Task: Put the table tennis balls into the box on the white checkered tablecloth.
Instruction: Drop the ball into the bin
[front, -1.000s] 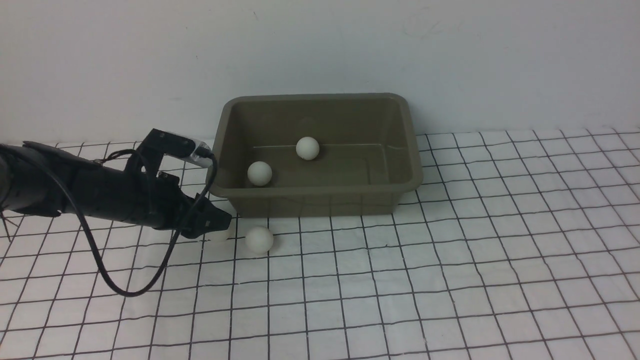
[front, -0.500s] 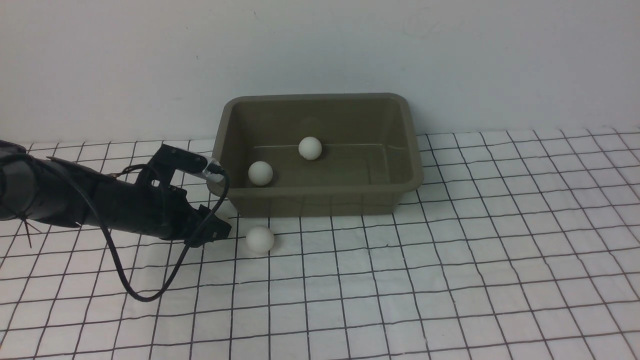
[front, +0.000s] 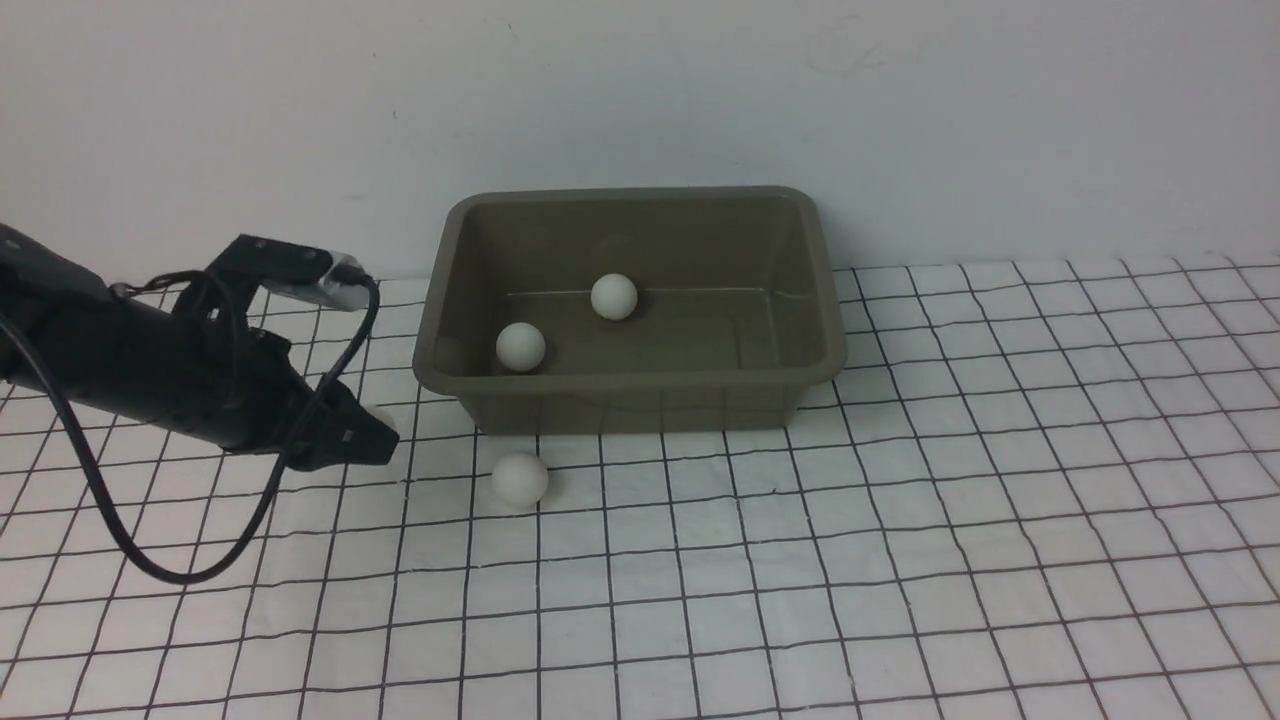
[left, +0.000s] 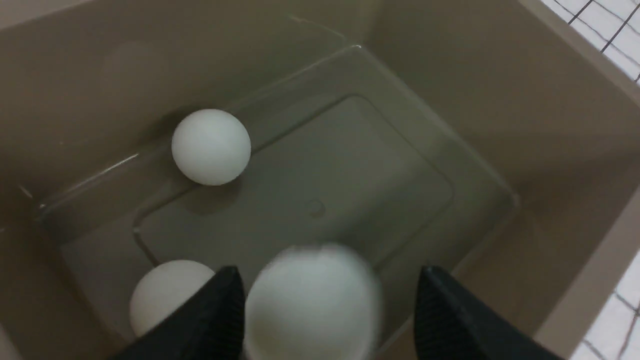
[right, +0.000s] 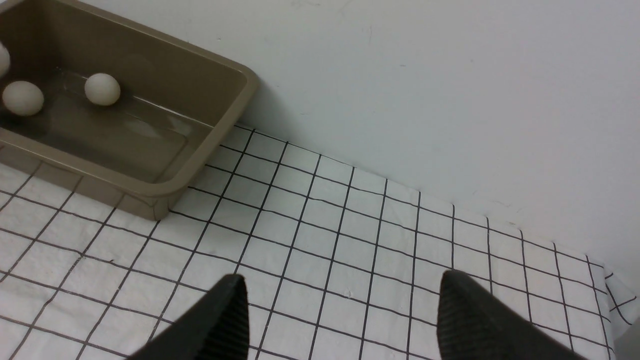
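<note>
The olive-grey box (front: 630, 378) stands on the white checkered tablecloth (front: 900, 500) by the back wall. Two table tennis balls (front: 520, 346) (front: 613, 296) lie inside it. Another ball (front: 520, 478) rests on the cloth just in front of the box. My left gripper (front: 385, 440) hovers at the box's left end. In the left wrist view a blurred ball (left: 310, 300) sits between its fingers (left: 327, 272), against one finger with a gap to the other, above the box floor (left: 500, 100). My right gripper (right: 342, 276) is open over bare cloth, right of the box (right: 165, 187).
A plain white wall runs right behind the box. The left arm's black cable (front: 150, 560) loops down onto the cloth at the left. The cloth's far right corner (right: 610, 295) ends near the wall.
The left arm has lifted and moved to the right. Its fingers have spread apart from the ball. The far ball in the box has shifted slightly.
</note>
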